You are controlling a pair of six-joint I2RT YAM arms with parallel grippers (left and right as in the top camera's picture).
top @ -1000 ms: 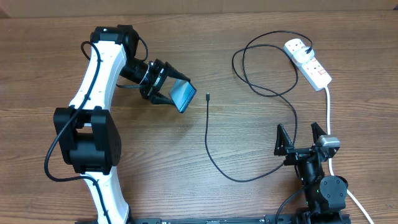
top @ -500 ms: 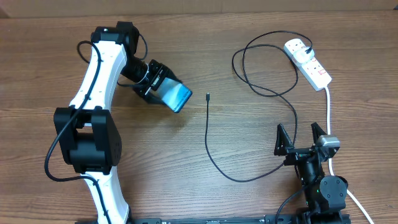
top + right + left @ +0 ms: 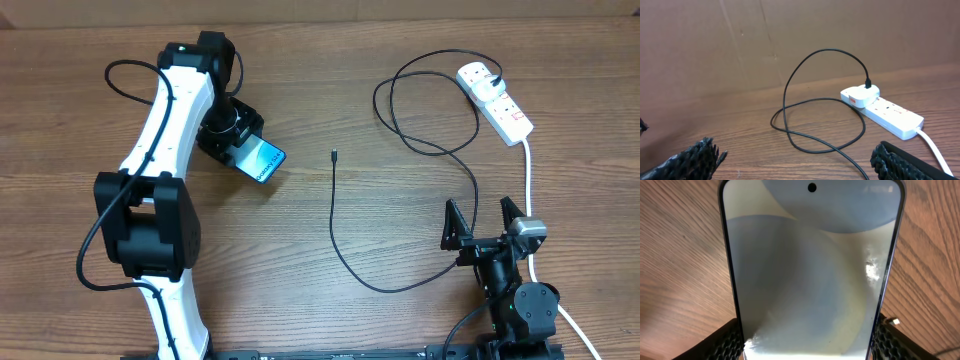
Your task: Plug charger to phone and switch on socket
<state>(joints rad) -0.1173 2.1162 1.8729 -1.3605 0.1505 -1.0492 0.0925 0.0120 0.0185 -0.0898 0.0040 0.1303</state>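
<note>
My left gripper (image 3: 238, 148) is shut on the phone (image 3: 259, 162), holding it by its long edges above the table, left of centre. In the left wrist view the phone's pale screen (image 3: 810, 275) fills the frame between the two fingers. The charger (image 3: 334, 215) is a thin black cable; its connector tip (image 3: 333, 155) lies on the table right of the phone, apart from it. The cable loops back to a plug in the socket (image 3: 497, 101) at the far right, which also shows in the right wrist view (image 3: 885, 112). My right gripper (image 3: 484, 222) is open and empty near the front edge.
A thick white cord (image 3: 528, 175) runs from the socket down past my right gripper. The cable's loops (image 3: 815, 120) lie on the wood left of the socket. A brown wall stands behind the table.
My left gripper has drawn back to the left with the phone, turned it and brought it lower, so the phone is farther from the connector tip. The right arm has not moved.
</note>
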